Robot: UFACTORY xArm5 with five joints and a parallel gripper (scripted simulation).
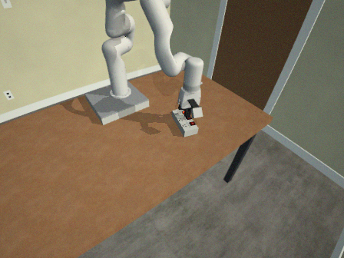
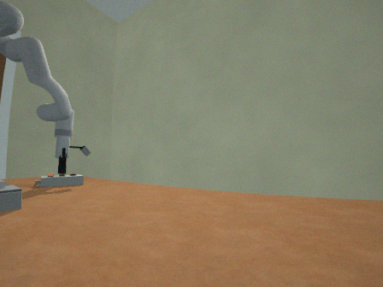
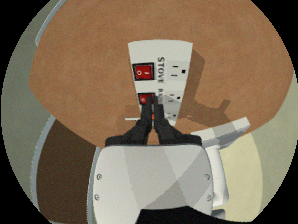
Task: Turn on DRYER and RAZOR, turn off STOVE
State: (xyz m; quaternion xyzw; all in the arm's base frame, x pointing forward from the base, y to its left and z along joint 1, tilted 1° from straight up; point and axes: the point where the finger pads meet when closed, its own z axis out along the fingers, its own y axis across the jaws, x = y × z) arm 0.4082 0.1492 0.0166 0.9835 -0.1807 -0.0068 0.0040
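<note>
While the arm bends down from its base:
Gripper (image 1: pixel 188 117) (image 2: pixel 62 172) (image 3: pixel 152 103): closed on nothing, fingertips at the middle switch (image 3: pixel 143 99)
Power strip (image 1: pixel 186 127) (image 2: pixel 62 181) (image 3: pixel 145 49): flat on the wooden surface (image 1: pixel 115 165) (image 2: pixel 205 231) (image 3: pixel 85 65)
STOVE switch (image 1: pixel 193 124) (image 3: pixel 143 72): red, unlit

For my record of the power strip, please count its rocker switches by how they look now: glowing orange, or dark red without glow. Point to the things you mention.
Glowing orange rocker switch (image 1: pixel 183 113) (image 2: pixel 50 175): 1
Dark red rocker switches without glow (image 1: pixel 193 124) (image 2: pixel 73 174) (image 3: pixel 144 72): 2
Total: 3
</note>
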